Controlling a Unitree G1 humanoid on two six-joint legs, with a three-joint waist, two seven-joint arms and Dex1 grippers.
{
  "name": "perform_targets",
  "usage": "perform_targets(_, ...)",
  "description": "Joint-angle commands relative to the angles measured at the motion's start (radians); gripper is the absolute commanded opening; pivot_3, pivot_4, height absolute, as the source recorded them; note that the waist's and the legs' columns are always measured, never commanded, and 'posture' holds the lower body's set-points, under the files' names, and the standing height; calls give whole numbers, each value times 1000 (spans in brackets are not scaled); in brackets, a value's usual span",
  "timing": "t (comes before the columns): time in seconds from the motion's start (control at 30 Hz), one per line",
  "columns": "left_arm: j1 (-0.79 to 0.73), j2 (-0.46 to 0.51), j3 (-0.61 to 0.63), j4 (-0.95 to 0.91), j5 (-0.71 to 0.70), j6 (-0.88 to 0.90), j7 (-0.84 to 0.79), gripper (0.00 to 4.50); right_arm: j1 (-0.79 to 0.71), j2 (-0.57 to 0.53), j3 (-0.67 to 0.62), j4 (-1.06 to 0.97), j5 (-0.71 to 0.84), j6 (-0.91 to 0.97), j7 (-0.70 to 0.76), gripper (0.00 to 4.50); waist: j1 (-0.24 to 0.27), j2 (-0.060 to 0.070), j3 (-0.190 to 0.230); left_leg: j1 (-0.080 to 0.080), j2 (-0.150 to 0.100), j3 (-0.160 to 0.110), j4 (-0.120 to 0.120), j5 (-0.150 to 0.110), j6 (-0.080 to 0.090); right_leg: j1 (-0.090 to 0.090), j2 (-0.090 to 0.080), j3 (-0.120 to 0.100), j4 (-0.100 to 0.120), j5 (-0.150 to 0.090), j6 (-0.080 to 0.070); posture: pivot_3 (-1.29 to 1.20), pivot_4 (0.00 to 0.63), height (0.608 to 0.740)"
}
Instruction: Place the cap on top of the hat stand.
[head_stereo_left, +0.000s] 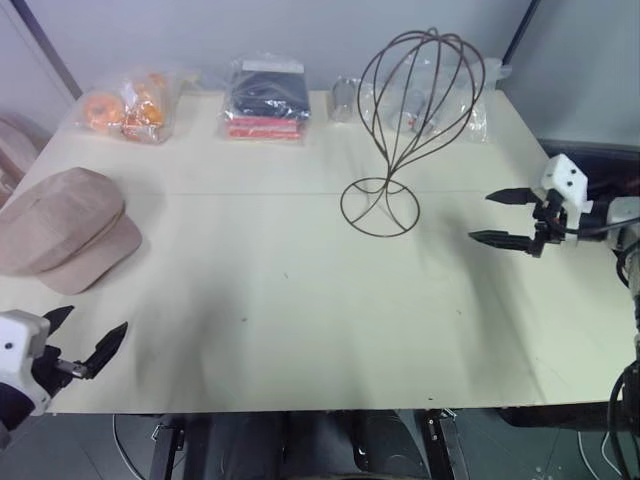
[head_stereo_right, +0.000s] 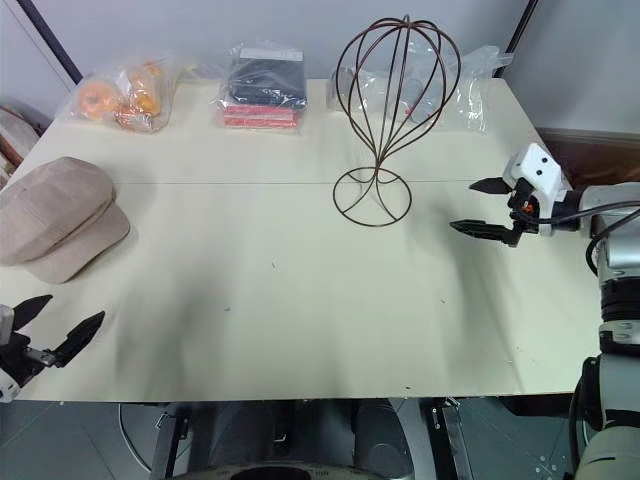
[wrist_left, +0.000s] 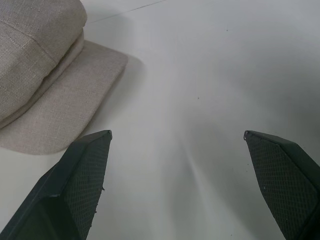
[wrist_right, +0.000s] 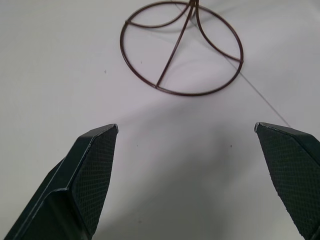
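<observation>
You have 1 cap (head_stereo_left: 62, 230), 1 hat stand (head_stereo_left: 402, 120), 3 bagged bundles on the table (head_stereo_left: 300, 300); both the left gripper (head_stereo_left: 88, 340) and right gripper (head_stereo_left: 503, 217) are spread wide, empty.

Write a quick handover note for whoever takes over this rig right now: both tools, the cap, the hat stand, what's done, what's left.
Left tool: open, empty, hovering near the table's front left corner, short of the cap.
Right tool: open, empty, to the right of the hat stand.
Cap: lying flat at the table's left edge, untouched.
Hat stand: upright mid-table toward the back, bare.
Done: nothing yet.
Left: grasp the cap, carry it over, set it on the stand's top.
</observation>
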Motion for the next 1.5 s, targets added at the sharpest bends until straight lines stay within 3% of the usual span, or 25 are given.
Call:
perform_targets(0.03,4,-2,-3,-32,3,-12,2,4443,-20,-12,-22,0,7,-24,3,4500,0,0,0,0,0,0,0,0,0,0,0,0,0,0,0,0,150,740)
perform_targets(0.47,-50,11,-55,-91,53,7,67,4443,-34,-10,-31,-3,24,-10,6,4500,1,0,0,0,0,0,0,0,0,1,0,0,0,0,0,0,150,740)
perform_targets(0.63,-73,65,-140,-83,266,-13,157,4443,-7,-27,-56,-125,96,111,45,4500,1,0,0,0,-1,0,0,0,0,1,0,0,0,0,0,0,150,740)
perform_targets(0.87,-230,146,-309,-4,653,38,390,4443,77,-49,-135,-581,383,473,69,4500,5,1,0,0,-1,-2,0,0,0,1,1,-1,0,0,1,0,150,740)
perform_targets(1.03,-332,138,-473,52,828,68,468,4443,60,-26,-205,-809,628,703,-22,4500,6,0,0,0,-1,-2,0,0,1,2,0,-1,0,1,1,0,150,740)
perform_targets(1.23,-440,115,-619,219,985,57,563,4443,-27,-4,-256,-882,829,835,-152,4500,6,0,0,0,-1,-2,0,-1,1,1,-3,-1,0,1,1,0,150,740)
perform_targets(1.5,-572,135,-630,490,1014,-7,632,4443,-79,-6,-293,-880,950,892,-284,4500,6,0,0,-2,-1,-2,-2,-1,1,-2,-7,0,0,1,1,0,150,740)
